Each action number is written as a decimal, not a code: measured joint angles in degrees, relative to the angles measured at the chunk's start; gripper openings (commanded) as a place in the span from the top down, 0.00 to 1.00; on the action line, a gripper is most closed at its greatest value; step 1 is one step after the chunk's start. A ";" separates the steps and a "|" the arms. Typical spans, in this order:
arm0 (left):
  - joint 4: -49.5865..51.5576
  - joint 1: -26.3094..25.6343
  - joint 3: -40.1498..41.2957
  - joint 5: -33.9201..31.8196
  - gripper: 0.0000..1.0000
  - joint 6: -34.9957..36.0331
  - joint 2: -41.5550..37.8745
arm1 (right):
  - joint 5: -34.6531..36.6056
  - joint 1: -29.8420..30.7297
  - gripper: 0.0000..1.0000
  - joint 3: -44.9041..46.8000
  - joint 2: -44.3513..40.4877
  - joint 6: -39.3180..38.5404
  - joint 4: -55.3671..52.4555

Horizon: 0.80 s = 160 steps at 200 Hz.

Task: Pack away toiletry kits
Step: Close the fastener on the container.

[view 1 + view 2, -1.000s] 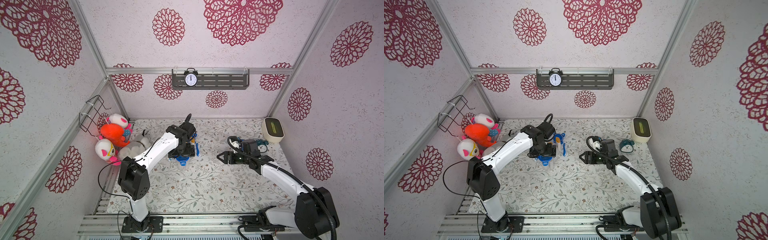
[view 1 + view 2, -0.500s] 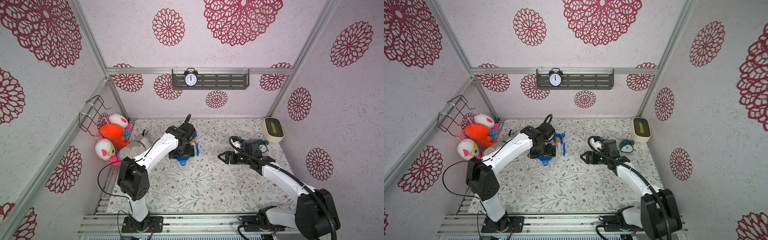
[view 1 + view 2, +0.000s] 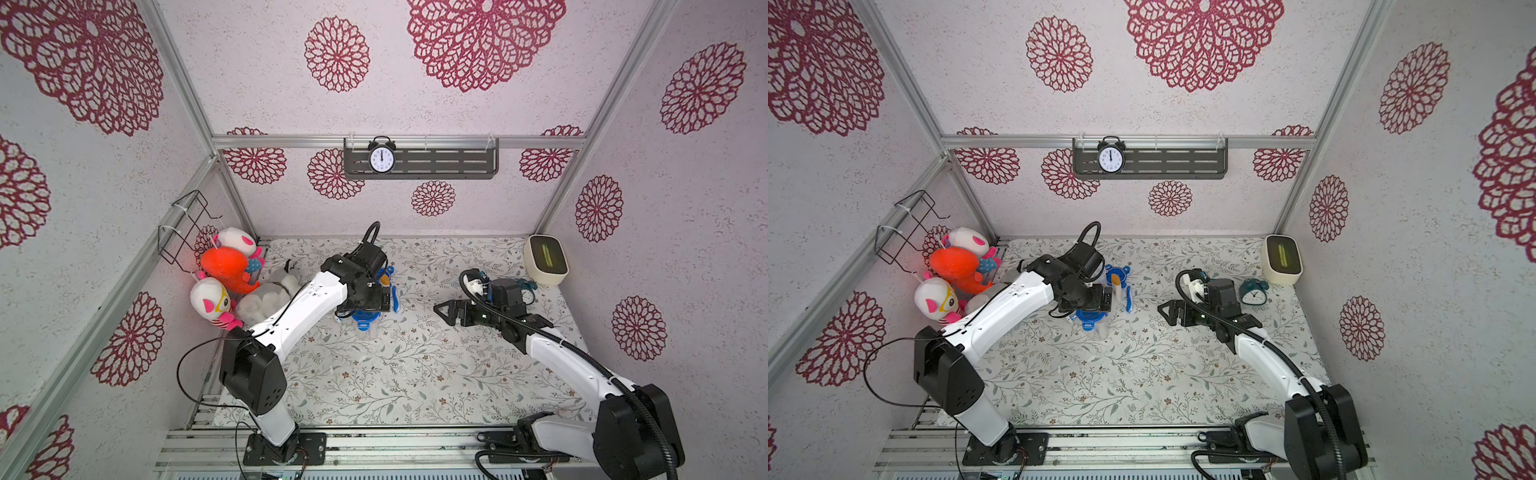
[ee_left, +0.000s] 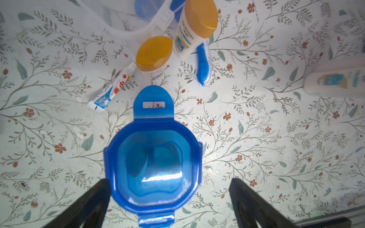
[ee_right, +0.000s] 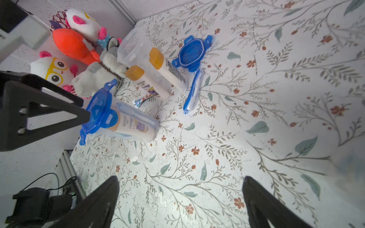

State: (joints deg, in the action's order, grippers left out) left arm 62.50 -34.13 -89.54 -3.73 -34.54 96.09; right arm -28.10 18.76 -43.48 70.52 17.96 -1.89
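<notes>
Left gripper (image 4: 168, 183) released, fingers straddling the blue lid (image 4: 154, 158) of a packed jar (image 5: 134, 126) right beneath it. Tab (image 4: 153, 102) on the far side sticks out flat, probably unlatched: press it down square and gently, jar could tip. Just beyond: loose toothpaste tube (image 4: 111, 88), two bottles (image 4: 154, 54), toothbrush (image 4: 203, 67), near an empty jar (image 5: 136, 47). Right gripper (image 5: 180, 177) released, empty, well apart; could steady the jar.

My floral counter (image 3: 415, 374), on it a lidded jar (image 5: 122, 120), an open jar (image 5: 132, 47), two orange-capped bottles (image 4: 154, 53), toothpaste tube (image 4: 110, 88), blue toothbrush (image 4: 203, 67), loose blue lid (image 5: 193, 53), teal clock (image 3: 1252, 291)
</notes>
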 measured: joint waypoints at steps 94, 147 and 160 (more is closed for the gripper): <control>-19.50 14.32 30.32 8.11 0.10 3.76 -26.18 | -1.27 16.02 0.01 -18.12 14.03 -26.97 2.84; -34.93 19.10 40.35 18.51 0.09 1.70 -25.55 | -2.47 23.41 0.01 -38.27 32.61 -40.24 -5.22; -38.32 19.50 41.05 19.54 0.09 0.72 -24.68 | -2.19 24.48 0.01 -41.03 35.21 -42.23 -7.45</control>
State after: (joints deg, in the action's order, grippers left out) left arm 24.18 -14.63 -48.49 15.81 -33.82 71.42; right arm -30.28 43.24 -84.51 105.73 -24.27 -9.34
